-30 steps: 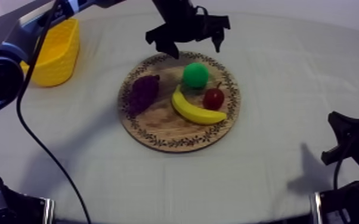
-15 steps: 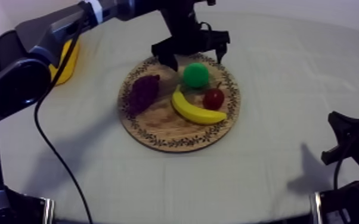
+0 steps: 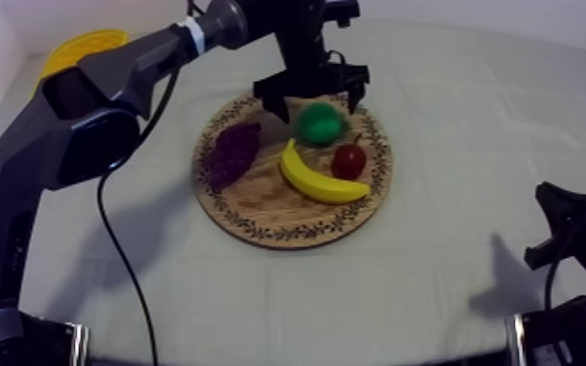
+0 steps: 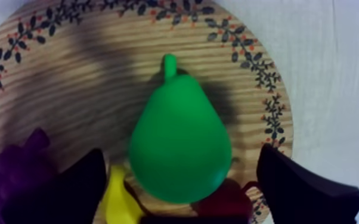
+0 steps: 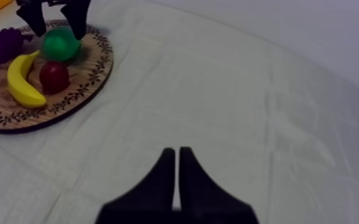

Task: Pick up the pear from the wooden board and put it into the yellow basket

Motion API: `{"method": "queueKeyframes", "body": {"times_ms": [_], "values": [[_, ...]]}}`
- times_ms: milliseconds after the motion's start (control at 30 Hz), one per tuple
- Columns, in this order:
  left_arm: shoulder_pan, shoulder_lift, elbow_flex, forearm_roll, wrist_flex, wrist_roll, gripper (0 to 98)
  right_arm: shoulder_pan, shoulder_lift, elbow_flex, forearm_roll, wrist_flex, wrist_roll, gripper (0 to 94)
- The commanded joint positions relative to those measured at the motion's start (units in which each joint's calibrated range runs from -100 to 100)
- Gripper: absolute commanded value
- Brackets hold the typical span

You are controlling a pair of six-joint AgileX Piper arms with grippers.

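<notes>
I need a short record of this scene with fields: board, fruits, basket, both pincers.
wooden board: round, holds all four fruits
pear: green, lying on the board
other fruit: grapes, banana, small red fruit
yellow basket: far left on the cloth
left pincer: open, astride the pear, not gripping
right pincer: shut on nothing, over the cloth

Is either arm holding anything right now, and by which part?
Nothing is held. The left gripper, jaws open, straddles the pear without touching it; the right gripper is shut on nothing.
</notes>
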State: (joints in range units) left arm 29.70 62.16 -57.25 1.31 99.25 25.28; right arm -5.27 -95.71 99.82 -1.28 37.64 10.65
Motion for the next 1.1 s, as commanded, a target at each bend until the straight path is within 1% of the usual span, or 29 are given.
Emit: {"method": "queueKeyframes", "body": {"times_ms": [0, 167, 333, 567, 633, 733, 867, 1067], "values": [[-0.1, 1.8, -2.9, 0.01, 0.2, -0.4, 95.4, 0.0, 0.0, 0.0, 0.0, 0.0, 0.0, 0.4], [-0.5, 4.5, -6.2, 0.07, 0.5, -1.0, 94.0, 0.0, 0.0, 0.0, 0.0, 0.0, 0.1, 0.4], [-0.7, 5.7, -6.5, 0.0, 0.6, -0.4, 80.1, 0.0, 0.0, 0.0, 0.0, 0.0, 0.1, 0.4], [-0.6, 6.5, -6.3, 0.08, 0.6, -0.5, 64.8, 0.0, 0.0, 0.0, 0.0, 0.0, 0.1, 0.4], [-0.4, 6.6, -6.2, -0.01, 0.6, -0.7, 62.0, 0.0, 0.0, 0.0, 0.0, 0.0, 0.1, 0.4], [-0.2, 6.2, -5.7, -0.11, 0.6, -0.9, 60.7, 0.0, 0.0, 0.0, 0.0, 0.0, 0.1, 0.4], [0.1, 4.5, -4.1, -0.19, 0.6, -1.1, 61.9, 0.0, 0.0, 0.0, 0.0, 0.0, 0.1, 0.4], [0.1, -0.9, 0.2, -0.25, 0.6, -1.4, 62.2, 0.0, 0.0, 0.0, 0.0, 0.0, 0.1, 0.4]]}}
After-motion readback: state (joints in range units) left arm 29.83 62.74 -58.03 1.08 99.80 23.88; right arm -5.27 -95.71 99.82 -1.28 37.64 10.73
